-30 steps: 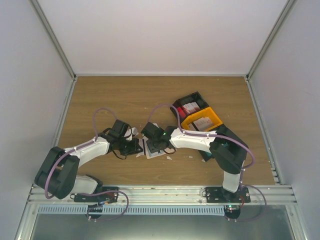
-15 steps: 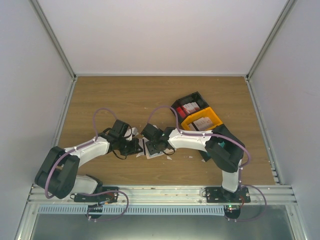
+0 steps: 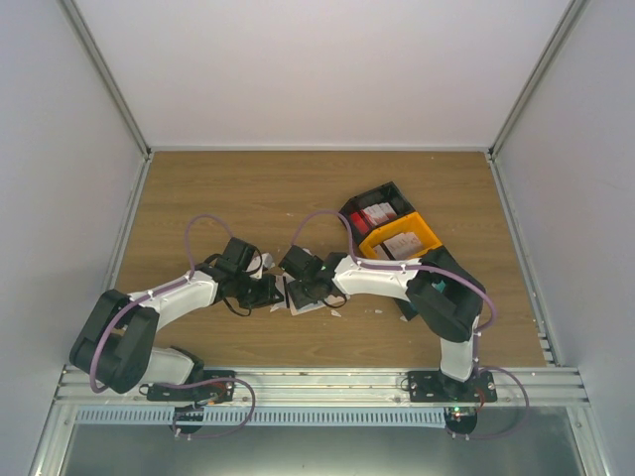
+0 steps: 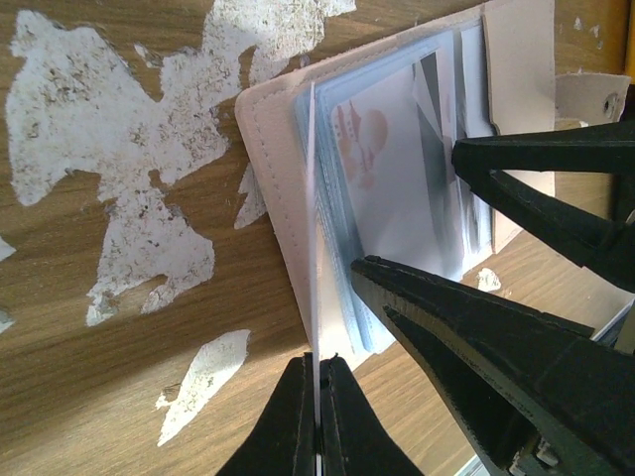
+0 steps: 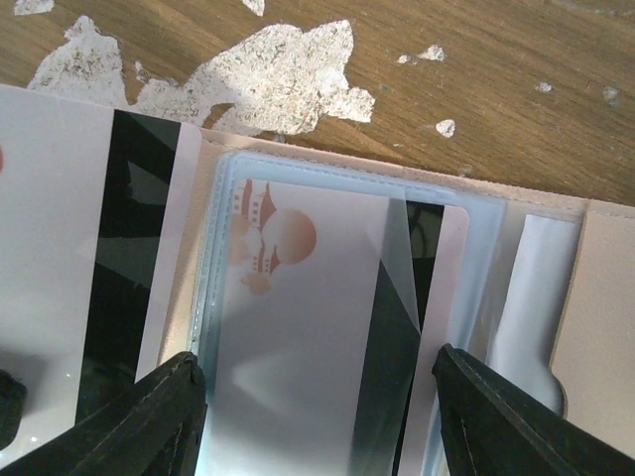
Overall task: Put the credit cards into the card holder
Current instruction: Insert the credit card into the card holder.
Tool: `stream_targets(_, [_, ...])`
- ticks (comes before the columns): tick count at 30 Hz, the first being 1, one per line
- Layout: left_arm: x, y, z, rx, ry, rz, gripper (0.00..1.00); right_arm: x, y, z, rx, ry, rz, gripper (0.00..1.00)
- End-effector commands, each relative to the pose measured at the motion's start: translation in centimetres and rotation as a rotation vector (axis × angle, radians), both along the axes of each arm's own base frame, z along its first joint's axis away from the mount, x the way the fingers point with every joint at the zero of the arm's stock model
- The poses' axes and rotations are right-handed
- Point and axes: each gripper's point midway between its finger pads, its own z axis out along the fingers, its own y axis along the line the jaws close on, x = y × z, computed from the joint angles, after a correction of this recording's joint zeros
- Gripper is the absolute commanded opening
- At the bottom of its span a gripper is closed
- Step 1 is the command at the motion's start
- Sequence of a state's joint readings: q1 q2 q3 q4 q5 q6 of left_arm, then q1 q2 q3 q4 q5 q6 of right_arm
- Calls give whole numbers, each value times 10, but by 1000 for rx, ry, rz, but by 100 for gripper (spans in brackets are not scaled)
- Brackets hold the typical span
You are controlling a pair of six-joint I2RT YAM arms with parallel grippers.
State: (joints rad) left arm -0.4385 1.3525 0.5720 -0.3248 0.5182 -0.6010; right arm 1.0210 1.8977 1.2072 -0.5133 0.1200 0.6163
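The left gripper (image 4: 316,416) pinches a white credit card beside the card holder (image 4: 270,188), which lies between the arms. The right gripper (image 5: 317,359), jaws wide and empty, has edged left over it, straddling another white credit card (image 5: 298,297) that seems partly pocketed, so seating looks close. Both wrist views show this; overhead, the arms hide it.

bins (image 3: 431,236) close right of card holder (image 4: 278,198)

light: bright, even | shadows: soft | wrist foregrounds: blurred
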Motion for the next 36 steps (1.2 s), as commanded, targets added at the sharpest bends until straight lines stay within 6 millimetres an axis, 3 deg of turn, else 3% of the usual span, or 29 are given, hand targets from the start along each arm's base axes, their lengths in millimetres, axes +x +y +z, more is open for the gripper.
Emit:
stream_targets(1, [3,-5,5,-23,-28,-16,0,2,-11,-4,-68,-21,-7,66])
stream_targets(8, [1,-3,-3,-7,-10,-7,0,7,-24,-1,-167,-71,-8,71])
stream_targets(21, [1,-3,-2,-10,-12,-11,0,14,-33,12,-228,-124,-65,70])
stream_targets(28, [3,-9,12,-55,-45,-19,0,17,-38,25,-166,-141,-137,59])
stream_targets(32, [6,-15,26,-106,-76,-29,0,23,-54,30,-129,-139,-214,48])
stream_targets(36, [7,-20,32,-133,-82,-36,0,26,-73,18,-160,-115,-249,40])
